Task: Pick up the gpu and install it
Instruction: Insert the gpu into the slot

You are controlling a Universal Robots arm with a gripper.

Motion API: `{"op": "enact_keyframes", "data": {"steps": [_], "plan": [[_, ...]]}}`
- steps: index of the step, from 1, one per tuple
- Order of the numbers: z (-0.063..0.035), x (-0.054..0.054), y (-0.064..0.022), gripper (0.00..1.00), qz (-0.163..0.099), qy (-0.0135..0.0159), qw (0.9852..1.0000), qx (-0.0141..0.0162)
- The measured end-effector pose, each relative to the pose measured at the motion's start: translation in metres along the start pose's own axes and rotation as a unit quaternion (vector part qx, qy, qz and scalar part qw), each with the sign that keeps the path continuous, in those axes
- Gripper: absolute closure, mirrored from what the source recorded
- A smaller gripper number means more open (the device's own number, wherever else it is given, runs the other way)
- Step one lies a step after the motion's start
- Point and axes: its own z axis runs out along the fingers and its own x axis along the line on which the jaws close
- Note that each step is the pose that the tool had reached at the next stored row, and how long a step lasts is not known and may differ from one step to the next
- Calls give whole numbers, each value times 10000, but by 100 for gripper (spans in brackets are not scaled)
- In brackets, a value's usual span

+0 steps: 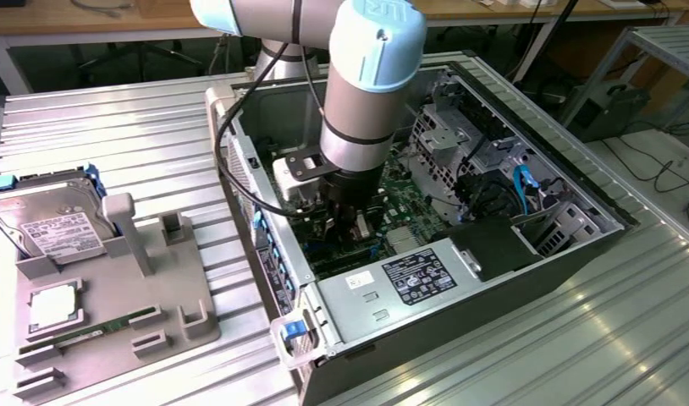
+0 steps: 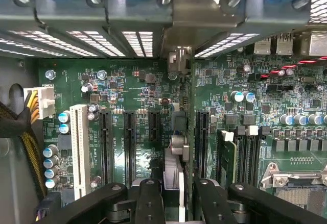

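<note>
Fingers (image 2: 180, 203) partly closed, clamped on the gpu (image 2: 175, 168), held edge-on just above the motherboard (image 2: 133, 89), among the black slots (image 2: 130, 145). Arm (image 1: 361, 101) reaching down into the open case (image 1: 570, 254) on the bench (image 1: 130, 127). Hard drive (image 1: 60, 230) well apart in a grey tray (image 1: 152, 304).

Exterior view high, angled down on open computer case (image 1: 570, 254), wrist view close above its motherboard (image 2: 127, 96), shared.

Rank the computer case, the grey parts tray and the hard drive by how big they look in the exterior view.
1. Computer case, largest.
2. Grey parts tray.
3. Hard drive, smallest.
All lie at a similar distance, so the order looks safe.
</note>
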Motion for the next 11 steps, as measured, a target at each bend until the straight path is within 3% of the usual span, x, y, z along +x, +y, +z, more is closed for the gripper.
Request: {"op": "enact_keyframes", "data": {"steps": [4,5,11], "plan": [[4,-1,1,71,0,-4,10000,2],[-10,-1,1,64,0,1,10000,4],[-334,-14,-11,64,-1,0,10000,42]]}}
